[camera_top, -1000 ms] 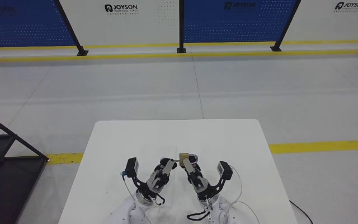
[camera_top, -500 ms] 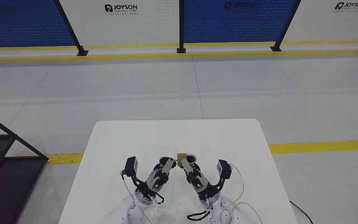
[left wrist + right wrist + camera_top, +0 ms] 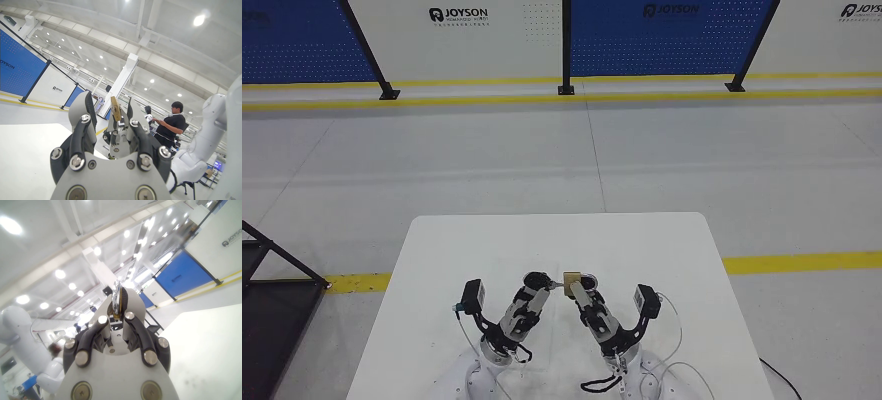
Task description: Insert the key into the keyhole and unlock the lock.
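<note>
Lock (image 3: 570, 277) in right hand (image 3: 579, 287) seemingly lies crosswise, shackle rightward.

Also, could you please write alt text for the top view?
The right gripper holds a small brass lock above a white table, with the left gripper facing it from the other side. Beyond lie grey floor, yellow lines and blue panels.

Brassy metal lock (image 3: 115, 112) (smooth, faintly glossy)
</note>
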Robot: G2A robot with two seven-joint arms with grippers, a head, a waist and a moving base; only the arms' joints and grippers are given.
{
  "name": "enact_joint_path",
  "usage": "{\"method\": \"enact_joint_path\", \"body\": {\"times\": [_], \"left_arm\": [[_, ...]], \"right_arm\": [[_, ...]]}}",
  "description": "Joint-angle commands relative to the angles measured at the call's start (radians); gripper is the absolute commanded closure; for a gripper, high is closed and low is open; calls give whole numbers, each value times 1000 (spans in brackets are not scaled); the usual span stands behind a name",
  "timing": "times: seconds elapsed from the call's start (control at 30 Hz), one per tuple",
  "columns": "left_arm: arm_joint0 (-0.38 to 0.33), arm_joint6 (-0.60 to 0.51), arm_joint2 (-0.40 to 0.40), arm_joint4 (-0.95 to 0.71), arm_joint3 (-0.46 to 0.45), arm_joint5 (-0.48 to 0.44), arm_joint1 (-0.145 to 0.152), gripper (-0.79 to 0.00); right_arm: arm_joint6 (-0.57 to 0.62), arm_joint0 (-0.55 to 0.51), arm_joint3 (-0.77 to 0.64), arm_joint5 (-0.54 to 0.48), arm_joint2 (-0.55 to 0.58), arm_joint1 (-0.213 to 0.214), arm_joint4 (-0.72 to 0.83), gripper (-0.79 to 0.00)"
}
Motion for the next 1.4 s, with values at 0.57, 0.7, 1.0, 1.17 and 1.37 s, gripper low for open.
{"method": "enact_joint_path", "body": {"times": [0.57, 0.7, 1.0, 1.17, 1.37], "left_arm": [[-6, -50, 9, -2, 4, 0, 9, 0], [-6, -51, 6, 3, 4, 0, 8, 0], [-8, -63, 4, 35, 9, 18, 5, 0], [-3, -44, -4, 80, 4, 28, 6, 0], [6, -1, -19, 173, -2, 67, 9, 0]], "right_arm": [[70, -13, -7, 6, 22, 0, 30, 0], [88, -14, -5, 5, 23, 0, 24, 0], [104, -21, -14, 9, 26, 0, 11, 0], [119, -27, -20, 12, 32, 1, 18, 0], [171, -33, -32, 23, 40, 5, 46, 0]]}}
